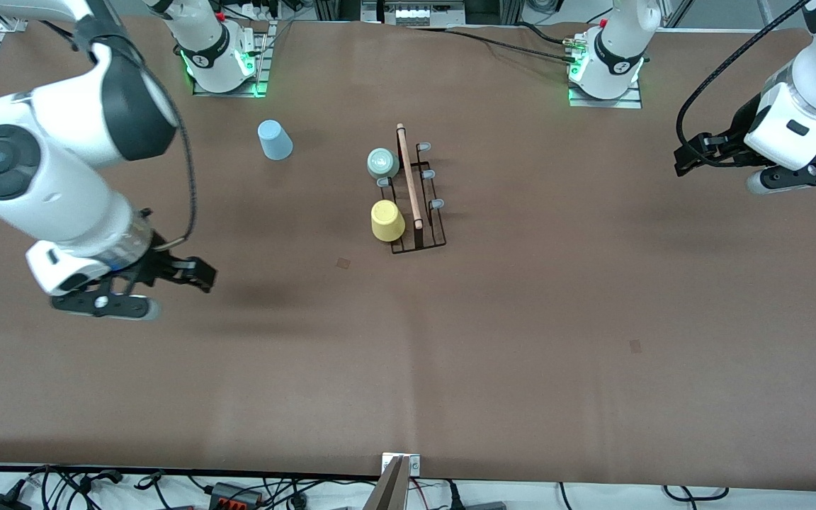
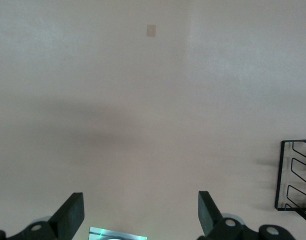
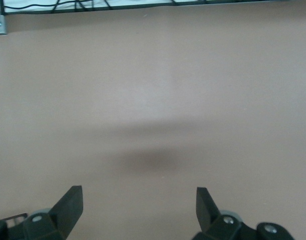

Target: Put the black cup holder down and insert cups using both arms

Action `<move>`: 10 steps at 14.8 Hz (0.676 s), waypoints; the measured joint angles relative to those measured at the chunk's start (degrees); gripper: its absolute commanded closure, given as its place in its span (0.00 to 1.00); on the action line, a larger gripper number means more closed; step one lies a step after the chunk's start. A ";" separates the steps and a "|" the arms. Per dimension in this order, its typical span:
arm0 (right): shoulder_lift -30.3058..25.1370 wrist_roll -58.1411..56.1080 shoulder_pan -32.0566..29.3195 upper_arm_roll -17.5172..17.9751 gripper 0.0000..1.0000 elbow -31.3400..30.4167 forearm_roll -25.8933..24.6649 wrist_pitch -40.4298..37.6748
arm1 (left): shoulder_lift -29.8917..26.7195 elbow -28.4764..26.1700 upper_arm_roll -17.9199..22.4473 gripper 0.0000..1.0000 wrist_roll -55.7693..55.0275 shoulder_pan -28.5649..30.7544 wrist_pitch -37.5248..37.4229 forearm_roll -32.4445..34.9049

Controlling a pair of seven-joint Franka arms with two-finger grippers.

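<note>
- Three views, and you get the full layout from the front one only: the black wire cup holder with a light wooden rod (image 1: 416,195) stands mid-table, the pale mint green cup (image 1: 382,163) and the yellow cup (image 1: 387,220) on it along the side toward the right arm's end of the table.
- You see the light blue tapered cup (image 1: 275,139) only in the front view, upside down on the brown table (image 1: 521,340), apart from the holder toward the right arm's end.
- Your left wrist view catches just a corner of the holder's wire base (image 2: 296,175); the right wrist view shows bare table plus cables at its edge.
- You have the left gripper (image 2: 140,214) released, fingers wide, hanging over bare table at its own end.
- Your right gripper (image 3: 138,210) is released too, empty, over bare table.
- Nothing stands between either gripper and the holder.
</note>
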 measured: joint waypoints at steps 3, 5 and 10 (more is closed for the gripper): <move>-0.67 -3.03 -3.18 -0.07 0.00 0.12 0.78 -0.37 | 0.00 0.00 0.01 0.00 0.00 0.00 0.00 0.00; -1.61 -3.57 -4.27 -1.07 0.00 0.14 3.44 -0.75 | 0.00 0.00 0.01 0.00 0.00 0.01 0.00 0.00; -5.40 -10.17 -1.79 -11.32 0.00 0.15 10.58 -1.93 | 0.00 0.00 0.02 0.00 0.00 0.02 0.00 0.00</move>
